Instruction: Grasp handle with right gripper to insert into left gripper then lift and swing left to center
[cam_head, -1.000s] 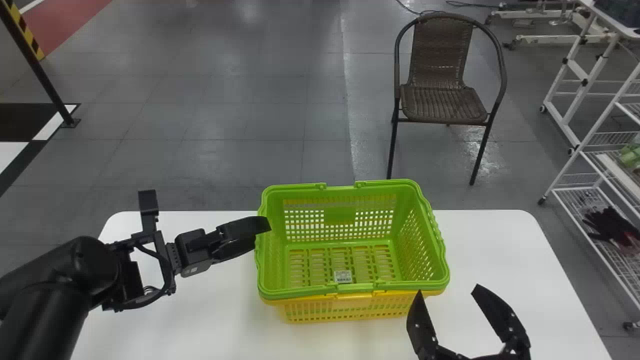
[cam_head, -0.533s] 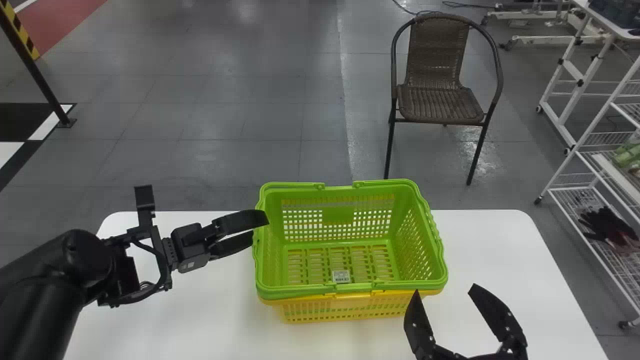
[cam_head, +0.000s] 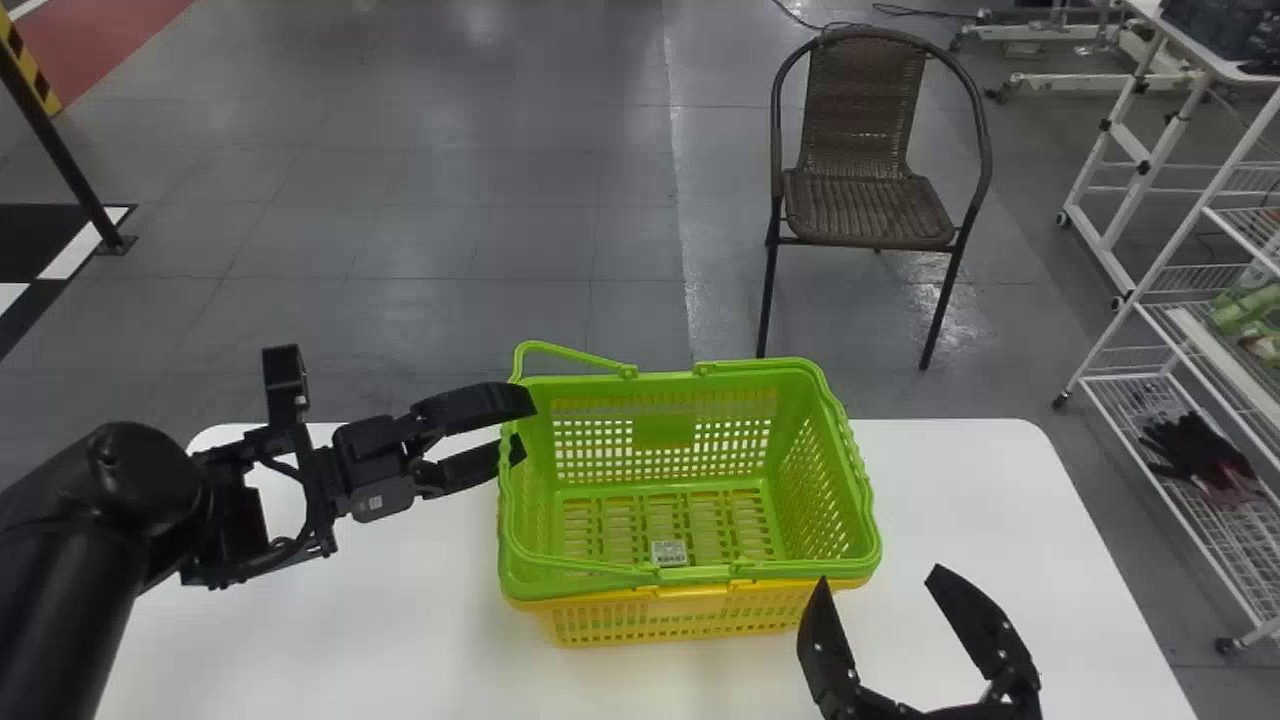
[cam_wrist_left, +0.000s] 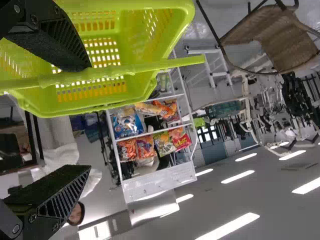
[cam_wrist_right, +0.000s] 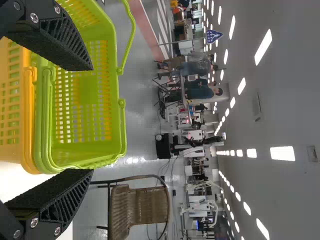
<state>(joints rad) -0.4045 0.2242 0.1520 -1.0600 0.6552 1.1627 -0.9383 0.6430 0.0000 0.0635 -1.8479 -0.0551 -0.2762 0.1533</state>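
"How does the head view look for light?"

"Bright on the white table (cam_head: 960, 490), with a faint, soft shadow beside the basket (cam_head: 700, 575). The grey floor (cam_head: 450, 220) is dimmer, and glare pools on it by the legs of the chair (cam_head: 868, 205)."

"Where's the light coming from?"

"Overhead. In the left wrist view the ceiling lights (cam_wrist_left: 239, 176) burn out to plain white strips."

"And the right wrist view?"

"Long rows of them, glaring against a much duller grey ceiling (cam_wrist_right: 295, 75)."
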